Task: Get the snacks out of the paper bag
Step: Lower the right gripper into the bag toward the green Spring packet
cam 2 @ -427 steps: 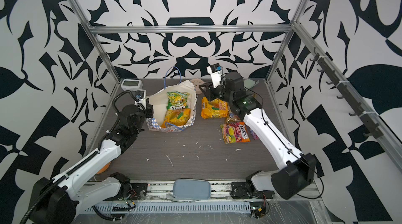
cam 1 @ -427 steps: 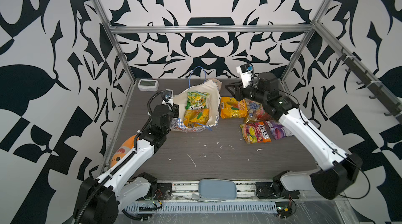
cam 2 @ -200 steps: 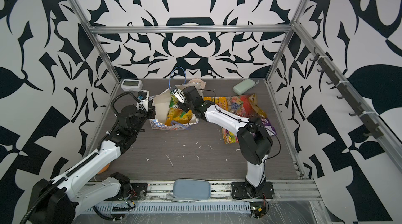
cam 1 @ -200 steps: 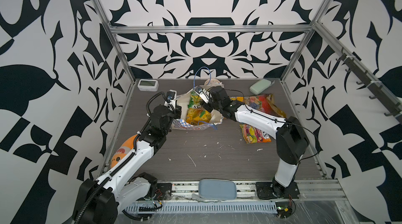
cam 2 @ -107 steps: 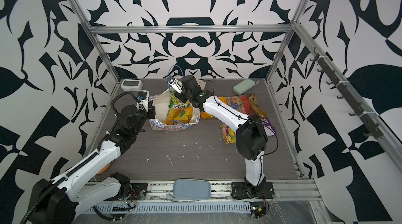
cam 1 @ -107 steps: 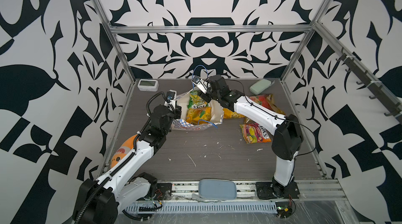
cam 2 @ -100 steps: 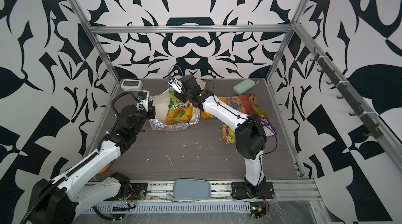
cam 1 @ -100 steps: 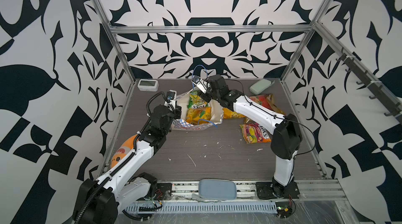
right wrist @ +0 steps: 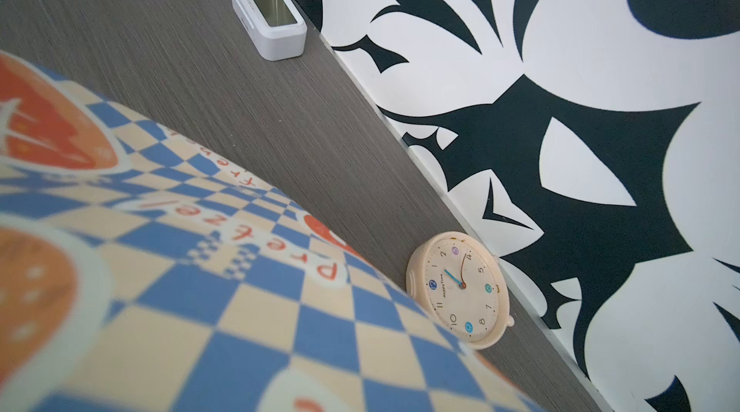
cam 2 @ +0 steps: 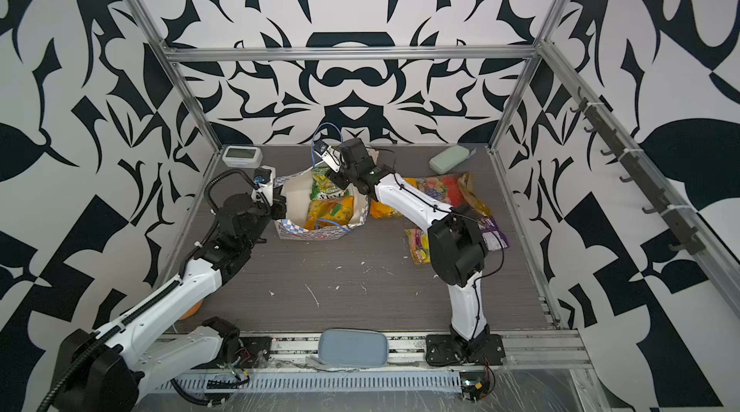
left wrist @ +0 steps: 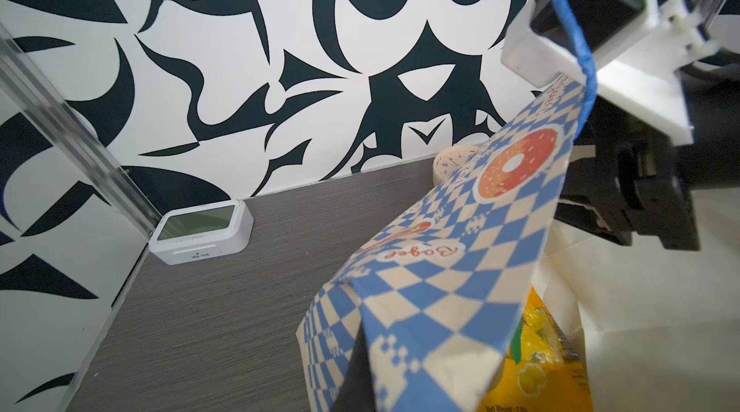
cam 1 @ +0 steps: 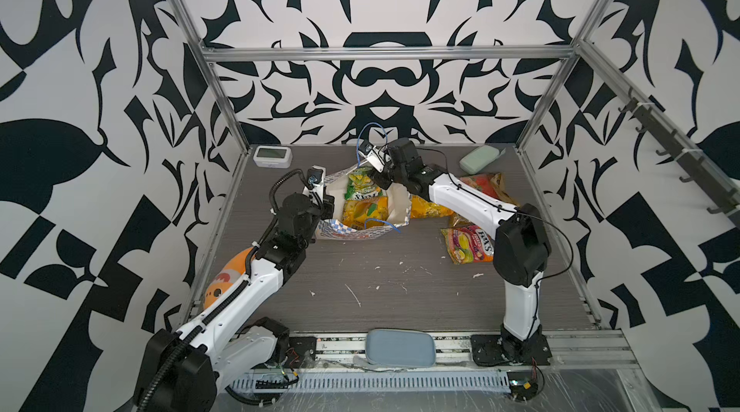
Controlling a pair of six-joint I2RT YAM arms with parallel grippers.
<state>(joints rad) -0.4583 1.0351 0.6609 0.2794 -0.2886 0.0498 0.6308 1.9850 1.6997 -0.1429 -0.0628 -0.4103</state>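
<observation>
Lying well to the left of the paper bag (cam 1: 354, 232), an orange plush fish (cam 1: 224, 276) is half hidden under the left arm, and a white digital clock (cam 1: 272, 155) stands behind the bag on that same side. The left gripper (cam 1: 325, 205) is at the bag's left wall, with its jaws pressed together on the paper. The bag rests on the table (cam 1: 380, 290) with its mouth open upward. Inside it two of the snacks show: a green-yellow packet (cam 1: 362, 189) at the back and a yellow-orange packet (cam 1: 362, 213) before it. The right gripper (cam 1: 380, 181) is at the bag's back rim, over the green-yellow packet; I cannot tell if its jaws are spread or pinching. Just right of the bag lies a second yellow-orange packet (cam 1: 430, 209). Farther right of it are a pink-orange packet (cam 1: 466, 244), a multicoloured candy pack (cam 1: 478, 185) and a purple packet (cam 2: 496, 240). A mint green case (cam 1: 478, 158) lies behind these.
</observation>
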